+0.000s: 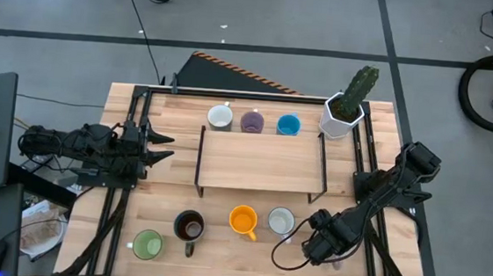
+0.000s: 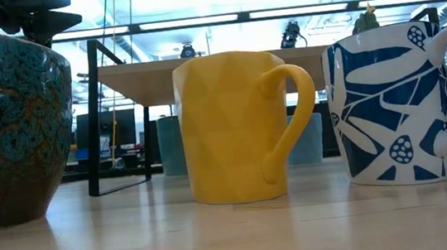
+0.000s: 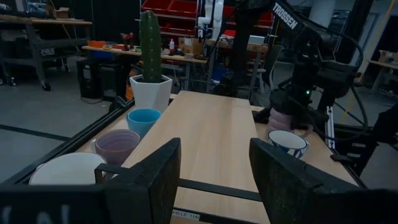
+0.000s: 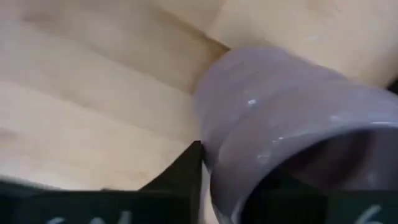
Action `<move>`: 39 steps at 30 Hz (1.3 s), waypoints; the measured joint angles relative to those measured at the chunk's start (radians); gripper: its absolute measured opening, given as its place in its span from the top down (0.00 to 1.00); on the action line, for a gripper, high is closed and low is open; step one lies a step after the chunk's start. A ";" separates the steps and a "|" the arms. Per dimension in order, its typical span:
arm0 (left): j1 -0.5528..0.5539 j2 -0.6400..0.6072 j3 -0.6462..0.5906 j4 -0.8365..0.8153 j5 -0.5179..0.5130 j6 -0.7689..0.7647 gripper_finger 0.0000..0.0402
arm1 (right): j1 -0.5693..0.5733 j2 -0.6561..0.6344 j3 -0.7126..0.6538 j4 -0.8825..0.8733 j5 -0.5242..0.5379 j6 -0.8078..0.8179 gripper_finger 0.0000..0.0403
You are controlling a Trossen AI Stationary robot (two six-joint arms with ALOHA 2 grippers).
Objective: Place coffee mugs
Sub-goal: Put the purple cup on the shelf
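You see a lavender mug point(image 4: 273, 118) filling the view, tilted on the pale wood table point(image 4: 93, 93), one dark finger point(image 4: 177, 177) against its wall.

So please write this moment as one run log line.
right gripper: closing on purple mug, front right | left gripper: open, idle left | shelf: bare

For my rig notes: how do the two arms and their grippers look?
Both arms are black and jointed, with black cables along them. The left gripper has two flat, dark, rough-textured fingers. White "TROSSEN" lettering marks the right arm. A loose black cable loops beside the right gripper.
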 joint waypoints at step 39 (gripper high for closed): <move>0.000 0.000 0.036 -0.050 0.000 -0.047 0.51 | -0.488 -0.001 0.658 -0.491 0.209 -0.873 0.90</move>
